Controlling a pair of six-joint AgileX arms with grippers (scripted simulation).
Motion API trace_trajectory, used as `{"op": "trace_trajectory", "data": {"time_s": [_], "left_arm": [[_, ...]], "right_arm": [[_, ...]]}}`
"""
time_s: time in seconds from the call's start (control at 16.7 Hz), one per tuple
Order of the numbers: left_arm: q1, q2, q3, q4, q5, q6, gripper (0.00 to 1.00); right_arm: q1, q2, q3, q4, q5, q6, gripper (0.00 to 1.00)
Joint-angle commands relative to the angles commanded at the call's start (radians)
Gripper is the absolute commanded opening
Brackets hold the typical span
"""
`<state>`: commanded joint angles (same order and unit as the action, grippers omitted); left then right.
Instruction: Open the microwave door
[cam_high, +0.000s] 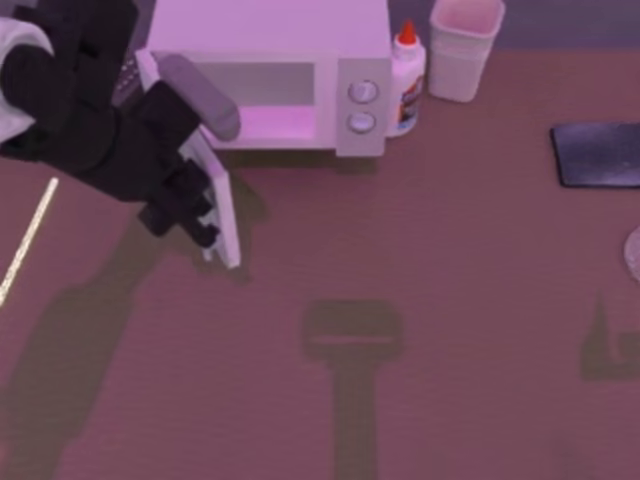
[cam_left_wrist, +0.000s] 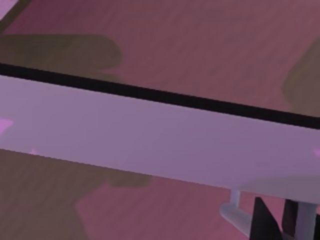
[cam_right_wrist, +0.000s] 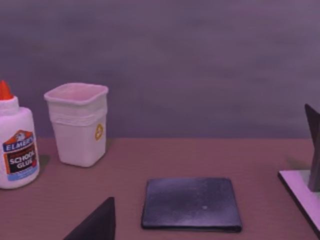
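Our table (cam_high: 420, 300): a brown surface, seen from above. On it we hold:

- the microwave (cam_high: 270, 40), at the far edge toward the left, its cavity showing;
- a glue bottle (cam_high: 406, 80) with an orange cap, upright, just beside the microwave's right side;
- a white cup (cam_high: 463, 48), upright, just right of the bottle;
- a dark flat pad (cam_high: 598, 155), lying flat near the right edge, well apart from the cup;
- a pale round thing (cam_high: 633, 252) cut off at the right edge; we cannot tell what it is.
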<state>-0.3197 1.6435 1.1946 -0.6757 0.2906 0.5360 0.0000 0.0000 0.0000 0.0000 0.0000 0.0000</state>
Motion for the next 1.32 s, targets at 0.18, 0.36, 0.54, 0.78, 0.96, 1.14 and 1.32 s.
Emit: {"op": "trace_trajectory", "data": {"time_s": [0.18,0.36,0.54,0.78,0.96,1.14,1.32], "left_arm": [[0.027,-0.003,0.004,-0.021,0.023,0.064,0.0],[0.061,-0.003,0.004,-0.052,0.058,0.144,0.0],[0.085,-0.006,0.004,-0.073,0.084,0.201,0.0],[0.087,-0.007,0.004,-0.074,0.086,0.205,0.0],[0.087,-0.007,0.004,-0.074,0.086,0.205,0.0],[0.087,-0.007,0.004,-0.074,0.086,0.205,0.0],[0.087,-0.007,0.004,-0.074,0.086,0.205,0.0]], "right_arm": [[0.0,0.0,0.0,0.0,0.0,0.0,1.0],[0.0,0.0,0.0,0.0,0.0,0.0,1.0],[0.0,0.0,0.0,0.0,0.0,0.0,1.0],[0.0,0.0,0.0,0.0,0.0,0.0,1.0],[0.0,0.0,0.0,0.0,0.0,0.0,1.0],[0.0,0.0,0.0,0.0,0.0,0.0,1.0],[0.0,0.0,0.0,0.0,0.0,0.0,1.0]]}}
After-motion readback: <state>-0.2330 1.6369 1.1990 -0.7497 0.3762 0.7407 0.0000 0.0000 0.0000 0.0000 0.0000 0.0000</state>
